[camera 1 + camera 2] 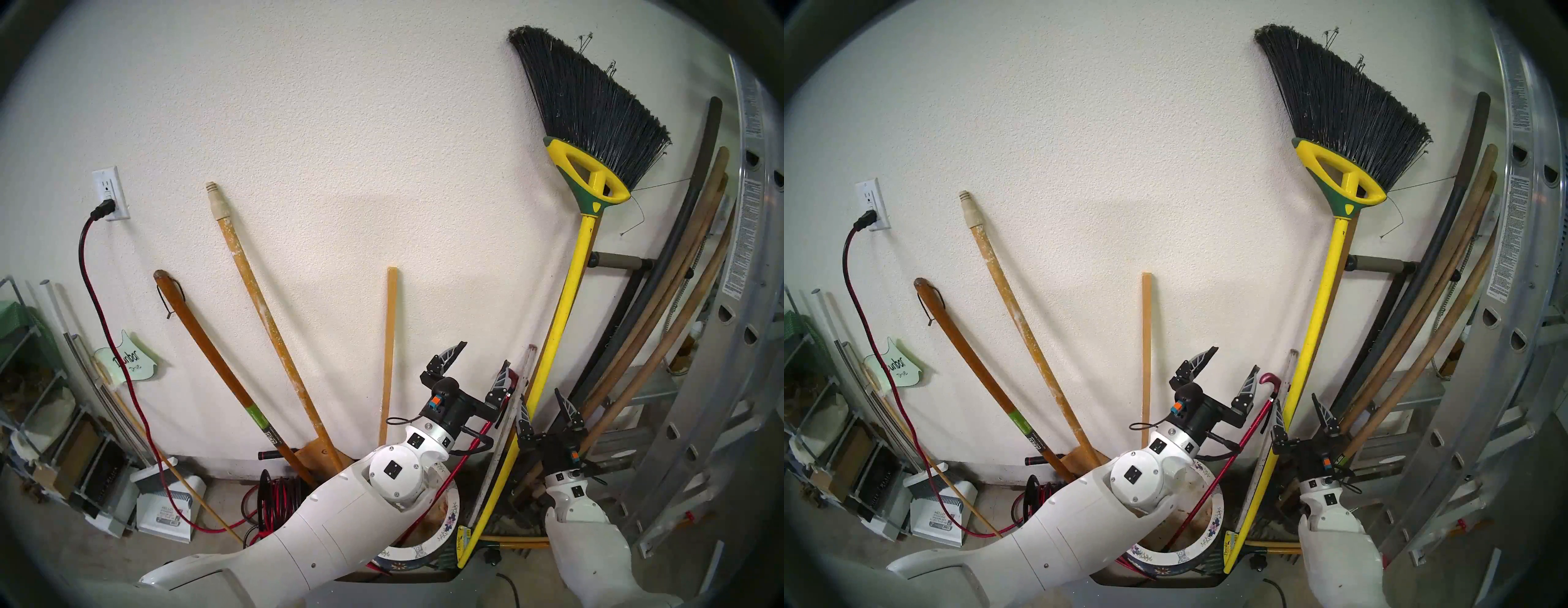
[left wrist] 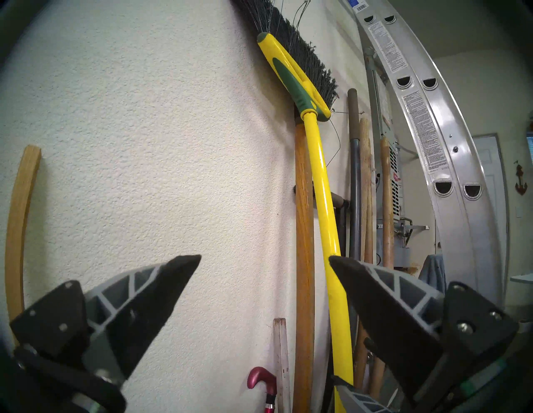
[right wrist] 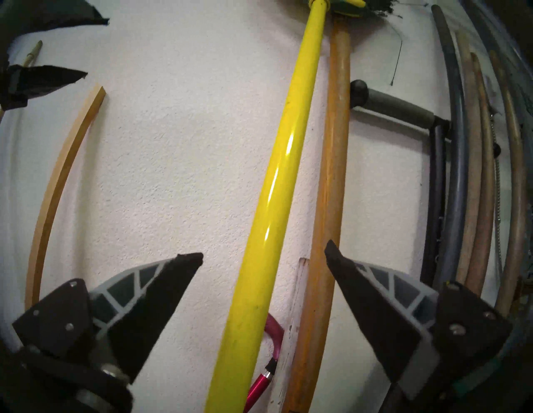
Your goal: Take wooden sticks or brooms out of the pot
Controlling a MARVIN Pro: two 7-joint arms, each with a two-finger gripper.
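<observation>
A textured off-white wall fills the scene ahead of and above both claws. A white outlet with a black plug and red cord sits far left of them. An aluminium ladder leans to their right, beside a bundle of wooden handles. Wire shelving stands at far left on a grey concrete floor. Lighting is even.
</observation>
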